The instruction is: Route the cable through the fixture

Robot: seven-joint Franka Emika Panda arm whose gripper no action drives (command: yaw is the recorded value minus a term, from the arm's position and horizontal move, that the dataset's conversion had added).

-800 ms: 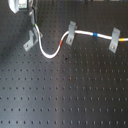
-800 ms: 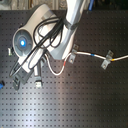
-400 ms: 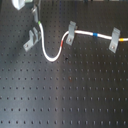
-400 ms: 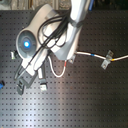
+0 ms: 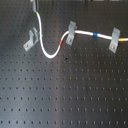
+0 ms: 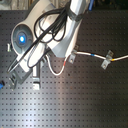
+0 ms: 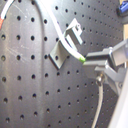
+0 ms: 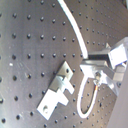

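The white cable (image 5: 42, 44) hangs from the top of the first exterior view, dips in a loop with a red band, then runs right with a blue band. My gripper (image 5: 34, 5) is shut on its greenish end (image 7: 81, 59) in the first wrist view. The fixture (image 5: 31, 40), a silver clip with a forked top and a slanted foot, stands just left of the hanging stretch. In the first wrist view the cable (image 7: 64, 36) runs to the right of the fixture (image 7: 66, 44); it does not sit in the fork. The second wrist view has the fixture (image 8: 57, 91) beside my gripper (image 8: 91, 65).
Two stubbier grey clips (image 5: 71, 33) (image 5: 115, 39) hold the cable further right. The black perforated board (image 5: 65, 95) fills the scene. In the second exterior view the arm and its black hoses (image 6: 50, 35) cover the board's upper left, with a blue-lit disc (image 6: 21, 37).
The cable's held end has risen toward the top of the first exterior view, so the stretch beside the fixture now hangs straighter. The two clips on the right have not moved.
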